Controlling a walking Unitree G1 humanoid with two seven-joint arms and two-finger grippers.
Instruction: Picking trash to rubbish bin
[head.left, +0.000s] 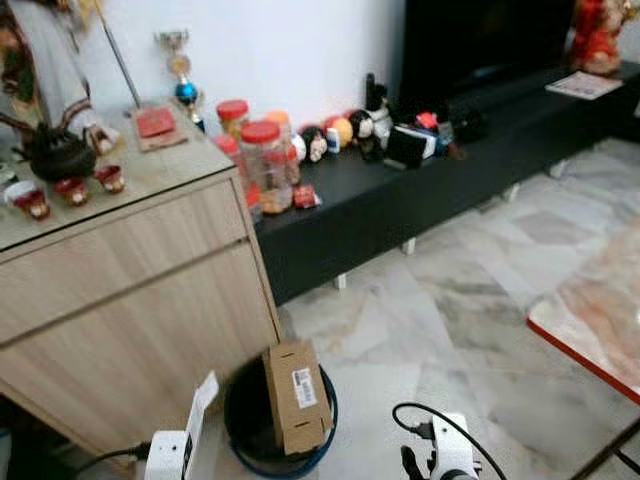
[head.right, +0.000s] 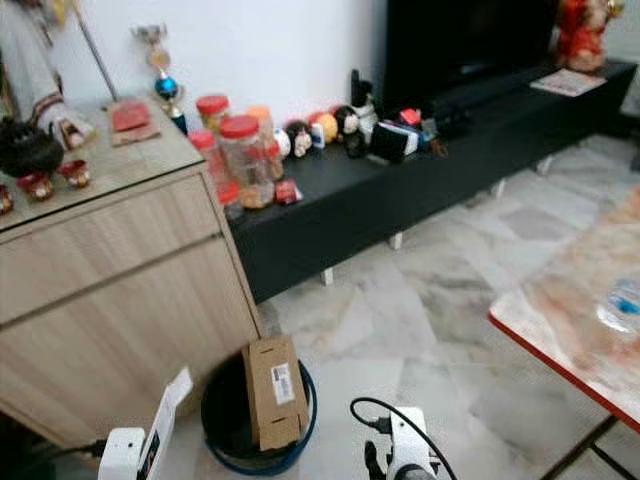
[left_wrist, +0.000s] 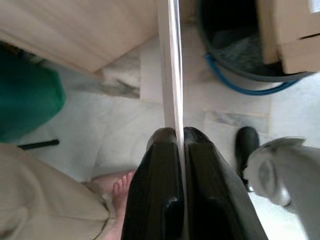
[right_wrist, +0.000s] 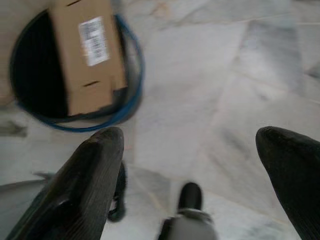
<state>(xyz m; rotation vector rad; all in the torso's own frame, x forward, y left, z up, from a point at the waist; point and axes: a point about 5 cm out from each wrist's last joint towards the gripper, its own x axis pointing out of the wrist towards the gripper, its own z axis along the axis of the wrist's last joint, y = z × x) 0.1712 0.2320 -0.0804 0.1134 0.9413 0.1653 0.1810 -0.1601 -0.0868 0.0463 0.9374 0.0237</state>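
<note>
a brown cardboard box (head.left: 297, 394) with a white label stands tilted in the black bin (head.left: 243, 415), resting across its blue rim, on the marble floor (head.left: 470, 300) just beside a wooden cabinet (head.left: 130, 290). the left gripper (left_wrist: 181, 145) is low at the left of the bin, its two black fingers pressed together on a thin white card (left_wrist: 171, 65) seen edge-on; what the card is stays unclear. the right gripper (right_wrist: 200, 145) hangs over the floor near the bin with its fingers spread wide and nothing between them. a person's bare foot (left_wrist: 122, 187) shows beside the left gripper. jars (head.left: 266, 165) and small figurines (head.left: 345, 130) sit on the long black bench (head.left: 420, 190).
</note>
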